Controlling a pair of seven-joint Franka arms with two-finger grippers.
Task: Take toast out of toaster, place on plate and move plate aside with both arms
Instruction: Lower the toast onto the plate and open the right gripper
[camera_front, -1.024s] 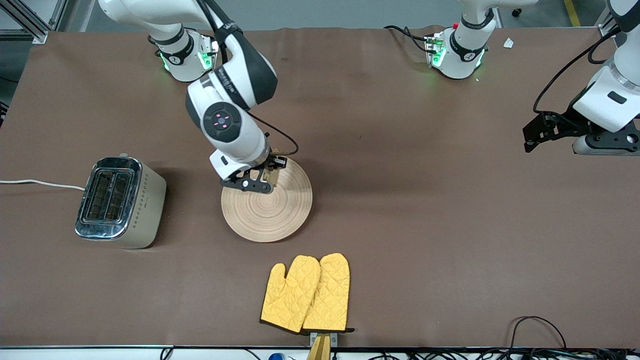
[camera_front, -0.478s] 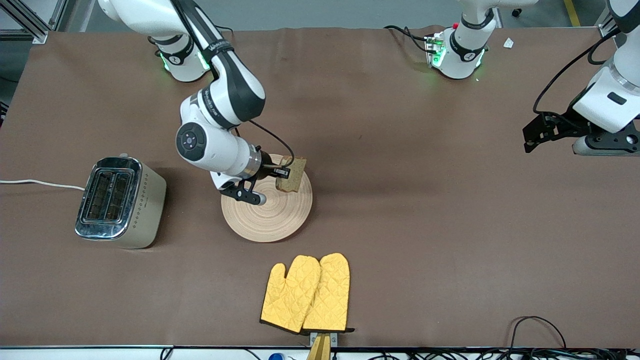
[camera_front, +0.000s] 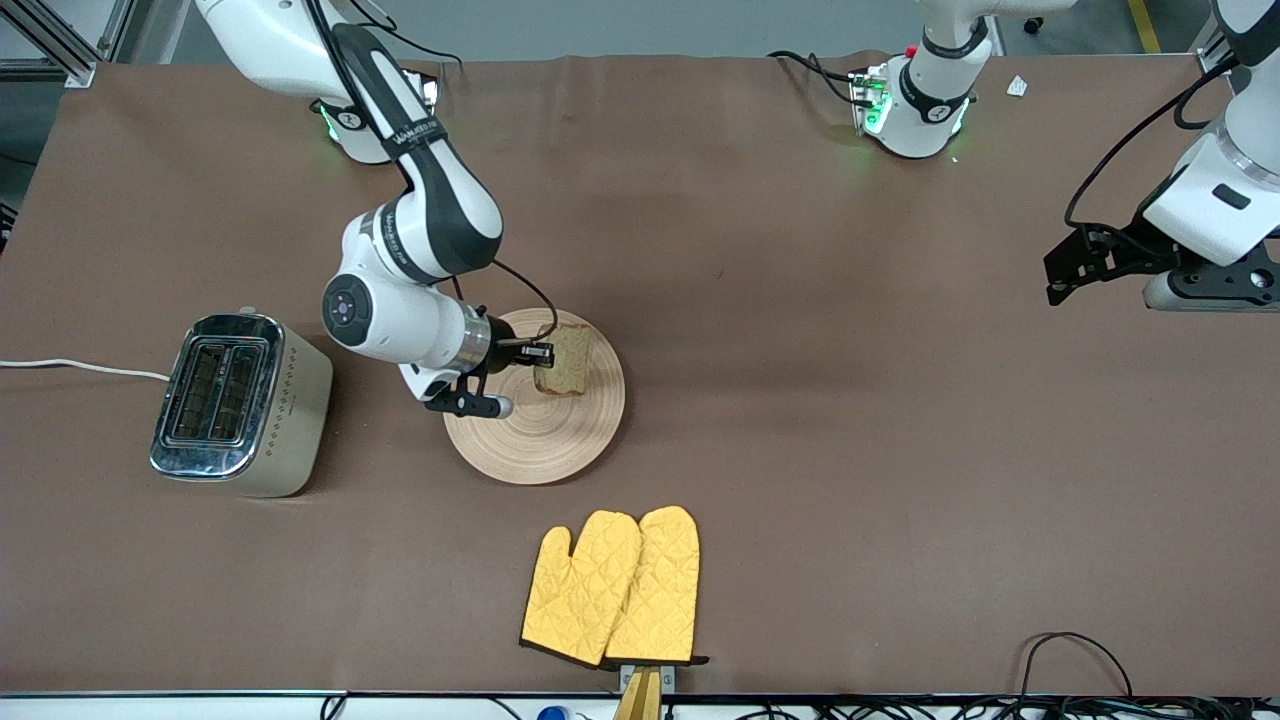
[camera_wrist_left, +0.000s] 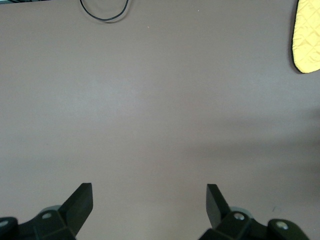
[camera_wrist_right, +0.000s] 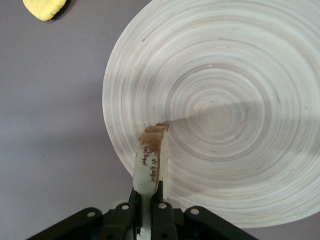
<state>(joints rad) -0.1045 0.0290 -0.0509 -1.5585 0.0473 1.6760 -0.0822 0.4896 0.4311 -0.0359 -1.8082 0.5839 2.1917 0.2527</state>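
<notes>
The round light-wood plate (camera_front: 535, 425) lies mid-table, beside the toaster. My right gripper (camera_front: 537, 354) is shut on the toast (camera_front: 563, 362), a brown speckled slice held low over the part of the plate toward the robot bases. In the right wrist view the toast (camera_wrist_right: 151, 160) shows edge-on between the fingers (camera_wrist_right: 161, 192), over the plate (camera_wrist_right: 230, 100) near its rim. My left gripper (camera_front: 1068, 268) waits open and empty, up over the left arm's end of the table; its wrist view shows the open fingertips (camera_wrist_left: 82, 200) above bare brown cloth.
A silver toaster (camera_front: 240, 403) stands toward the right arm's end, its white cord running off the table's edge. A pair of yellow oven mitts (camera_front: 615, 587) lies nearer the front camera than the plate. A black cable loop (camera_front: 1075, 655) lies at the front edge.
My right arm has swung its wrist toward the toaster and lowered; the toast, hidden at first, has tipped over and come down closer to the plate. The left arm has not moved.
</notes>
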